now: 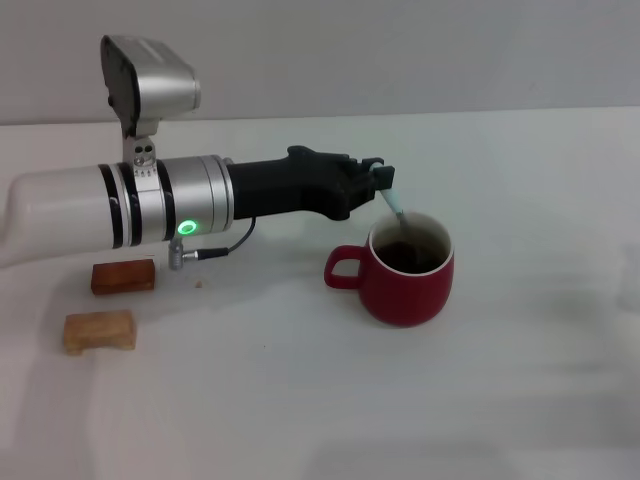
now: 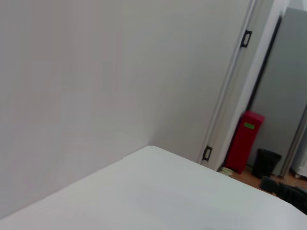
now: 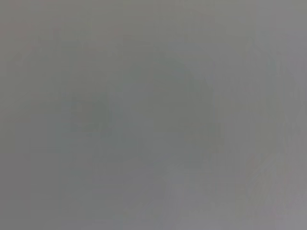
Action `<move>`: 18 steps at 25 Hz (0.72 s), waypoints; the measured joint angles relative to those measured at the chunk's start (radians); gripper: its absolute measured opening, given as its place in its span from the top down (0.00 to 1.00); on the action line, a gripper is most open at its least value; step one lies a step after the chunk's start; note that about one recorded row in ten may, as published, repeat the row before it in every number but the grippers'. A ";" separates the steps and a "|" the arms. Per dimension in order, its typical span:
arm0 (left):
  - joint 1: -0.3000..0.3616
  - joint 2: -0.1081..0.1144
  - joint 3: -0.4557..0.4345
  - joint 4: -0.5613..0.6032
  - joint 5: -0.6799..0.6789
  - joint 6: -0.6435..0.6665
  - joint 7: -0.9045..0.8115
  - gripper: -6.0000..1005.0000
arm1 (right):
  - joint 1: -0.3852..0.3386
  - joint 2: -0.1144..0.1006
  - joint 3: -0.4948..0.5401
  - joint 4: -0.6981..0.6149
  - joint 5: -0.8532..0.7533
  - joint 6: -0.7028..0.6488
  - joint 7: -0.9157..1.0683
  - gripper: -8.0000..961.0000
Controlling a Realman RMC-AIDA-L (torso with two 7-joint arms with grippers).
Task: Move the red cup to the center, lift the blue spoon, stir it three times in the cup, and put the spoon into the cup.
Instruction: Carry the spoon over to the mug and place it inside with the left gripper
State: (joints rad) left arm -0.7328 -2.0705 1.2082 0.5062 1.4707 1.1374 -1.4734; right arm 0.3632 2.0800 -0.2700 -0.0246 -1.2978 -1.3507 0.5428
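Observation:
The red cup [image 1: 408,272] stands on the white table near the middle of the head view, its handle toward the left, with dark liquid inside. My left gripper [image 1: 380,176] reaches in from the left, just above the cup's far-left rim. It is shut on the blue spoon [image 1: 394,209], which slants down from the fingertips into the cup; its bowl is hidden in the liquid. The right gripper is not in the head view, and the right wrist view shows only a plain grey blur. The left wrist view shows neither cup nor spoon.
Two small wooden blocks lie at the left front of the table, a darker one [image 1: 123,276] and a lighter one [image 1: 99,331]. The left arm's cable [image 1: 215,250] hangs near the table. The left wrist view shows a wall, a table corner [image 2: 153,148] and a red bin [image 2: 243,142].

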 joint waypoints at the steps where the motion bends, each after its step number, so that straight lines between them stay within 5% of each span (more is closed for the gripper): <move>1: -0.002 0.000 -0.002 0.000 0.000 -0.005 0.000 0.86 | 0.002 0.000 0.000 0.000 0.000 0.004 0.000 0.99; 18: 0.079 0.012 -0.039 0.032 -0.001 0.047 0.000 0.85 | 0.022 0.000 -0.004 0.000 -0.001 0.026 -0.002 0.99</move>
State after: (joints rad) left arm -0.6536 -2.0586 1.1692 0.5379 1.4694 1.1847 -1.4733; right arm 0.3854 2.0800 -0.2741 -0.0245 -1.2988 -1.3252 0.5403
